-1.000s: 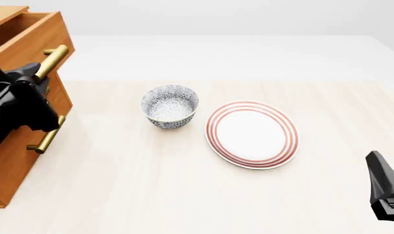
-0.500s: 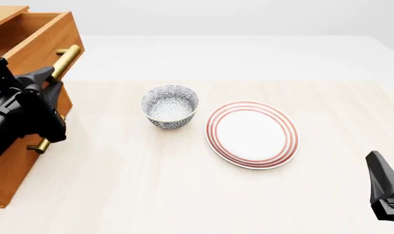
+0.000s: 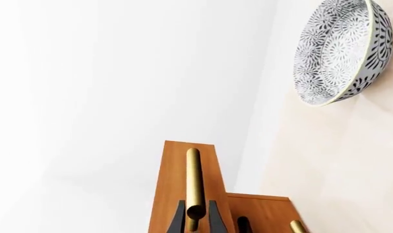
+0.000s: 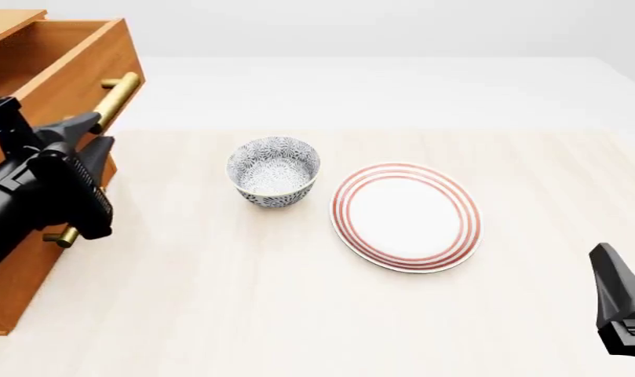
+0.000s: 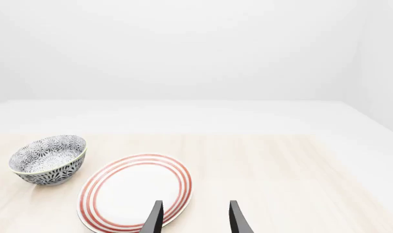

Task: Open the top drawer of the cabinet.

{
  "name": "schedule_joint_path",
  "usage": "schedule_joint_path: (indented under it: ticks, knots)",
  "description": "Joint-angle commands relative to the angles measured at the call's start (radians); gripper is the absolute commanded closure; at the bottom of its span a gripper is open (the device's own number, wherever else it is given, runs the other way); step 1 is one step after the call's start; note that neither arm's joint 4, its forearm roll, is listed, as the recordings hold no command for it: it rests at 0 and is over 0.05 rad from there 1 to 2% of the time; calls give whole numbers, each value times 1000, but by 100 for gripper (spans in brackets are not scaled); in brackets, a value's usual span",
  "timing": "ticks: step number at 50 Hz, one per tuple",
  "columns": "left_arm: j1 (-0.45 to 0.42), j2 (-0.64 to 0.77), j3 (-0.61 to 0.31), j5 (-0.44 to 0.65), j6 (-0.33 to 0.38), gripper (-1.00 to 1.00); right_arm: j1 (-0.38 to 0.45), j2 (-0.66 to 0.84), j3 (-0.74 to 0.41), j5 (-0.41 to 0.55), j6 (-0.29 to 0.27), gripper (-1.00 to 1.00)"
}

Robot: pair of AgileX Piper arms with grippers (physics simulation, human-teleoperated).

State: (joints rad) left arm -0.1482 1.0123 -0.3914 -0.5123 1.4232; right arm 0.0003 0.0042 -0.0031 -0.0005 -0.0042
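The cabinet (image 4: pixel 13 267) stands at the table's left edge. Its top drawer (image 4: pixel 76 59) is pulled partly out, and the open box shows from above. My left gripper (image 4: pixel 89 129) is shut on the drawer's brass bar handle (image 4: pixel 118 93). In the left wrist view the two dark fingers (image 3: pixel 178 219) clamp the brass handle (image 3: pixel 194 179) from both sides against the drawer front (image 3: pixel 173 194). My right gripper (image 4: pixel 614 283) hovers low at the near right, far from the cabinet. In its own view the right gripper (image 5: pixel 195 218) is open with nothing between its fingers.
A patterned blue-and-white bowl (image 4: pixel 274 170) sits mid-table, with a white plate with red rings (image 4: pixel 406 216) just to its right. A lower drawer's brass handle (image 4: pixel 66 233) pokes out beneath my left arm. The pale wooden table (image 4: pixel 296 314) ends at a white wall behind.
The top drawer has slid further out of the cabinet, its handle moving rightward with my left gripper clamped on it. The right arm, bowl and plate have stayed put.
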Motion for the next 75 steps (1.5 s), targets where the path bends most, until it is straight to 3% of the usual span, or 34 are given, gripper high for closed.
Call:
schedule_joint_path:
  ticks: [1,23,29,33,40,45,50,52,60,61,63,75]
  knots:
    - [-58,-51,12,24,-3,-100,0,0,0,0,0,-100]
    - [-126,-150,26,102,-24,-100,0,0,0,0,0,-100]
    - [-144,-185,-7,166,-85,-100,0,0,0,0,0,-100]
    - [-136,-228,-73,263,-194,-100,0,0,0,0,0,-100]
    - [-111,-261,-73,281,-248,-100,0,0,0,0,0,-100]
    - [-95,-273,-103,309,-339,-100,0,0,0,0,0,-100]
    - [-85,-277,-108,310,-373,-100,0,0,0,0,0,-100]
    - [-73,-298,-127,337,-425,-100,0,0,0,0,0,-100]
    - [-64,-306,-137,343,-469,-100,0,0,0,0,0,-100]
    - [-50,-317,-154,360,-529,-100,0,0,0,0,0,-100]
    - [-48,-327,-159,366,-555,-100,0,0,0,0,0,-100]
    - [-7,-364,-151,369,-645,-100,0,0,0,0,0,-100]
